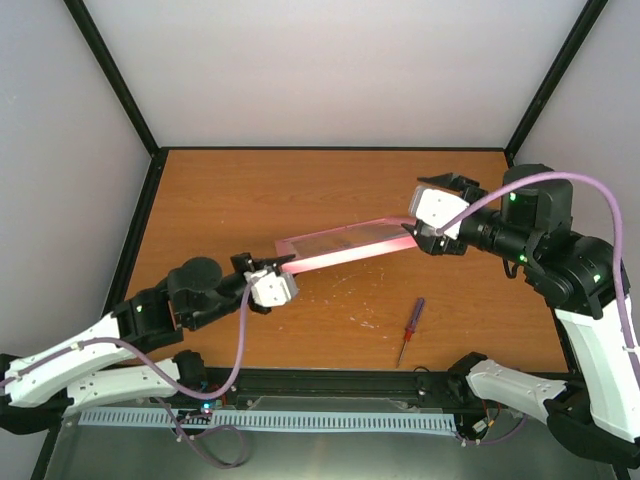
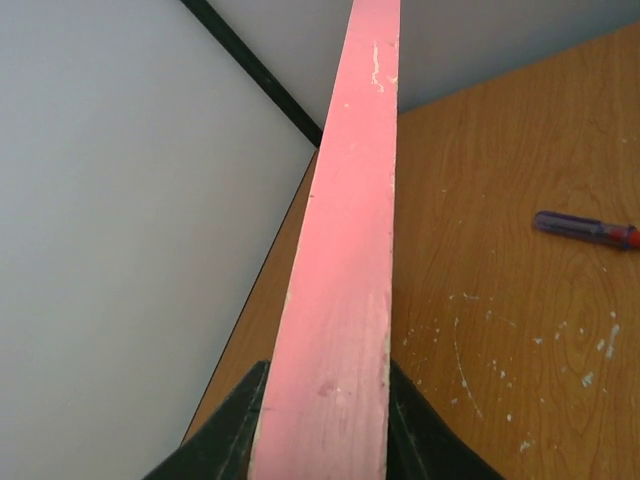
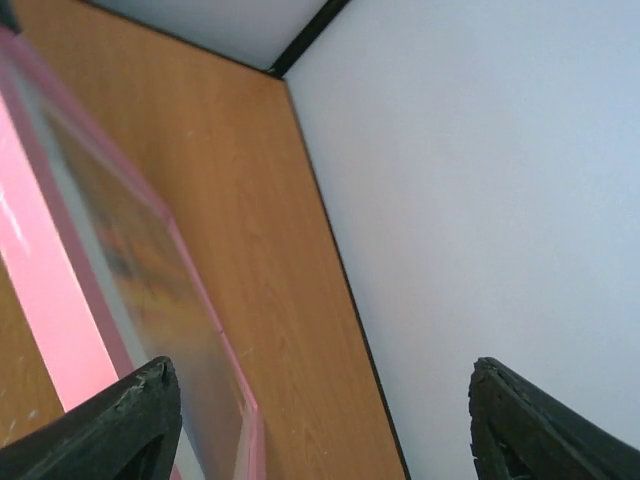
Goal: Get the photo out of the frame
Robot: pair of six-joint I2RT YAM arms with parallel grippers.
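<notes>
Legible text, labels, brands, numbers, signs: none. Nothing readable on frame (image 1: 345, 243), screwdriver (image 1: 410, 330) or table (image 1: 300, 190) in any of the three views.

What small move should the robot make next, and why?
Probably draw the right gripper a little back from the frame. Its jaws are open, with the frame's end just at one side of them, while the left gripper is shut on the other end. The photo sits inside, so the free arm needs room to reach the back.
</notes>
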